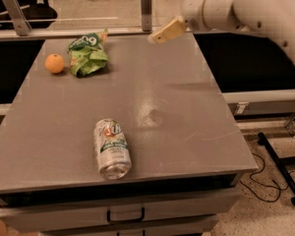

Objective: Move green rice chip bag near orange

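The green rice chip bag [88, 55] lies crumpled on the far left of the grey table [187, 107], just right of the orange [54, 63], with a small gap between them. My gripper [167, 31] hangs in the air over the table's far edge, well to the right of the bag and clear of it. It holds nothing. One pale finger shows fully, and a bit of the other at the top of the view.
A green-and-white soda can [112, 148] lies on its side near the table's front edge. A rail with metal posts [146, 1] runs behind the table. Drawers with a handle [125, 214] sit under the front edge. Cables lie on the floor at the right.
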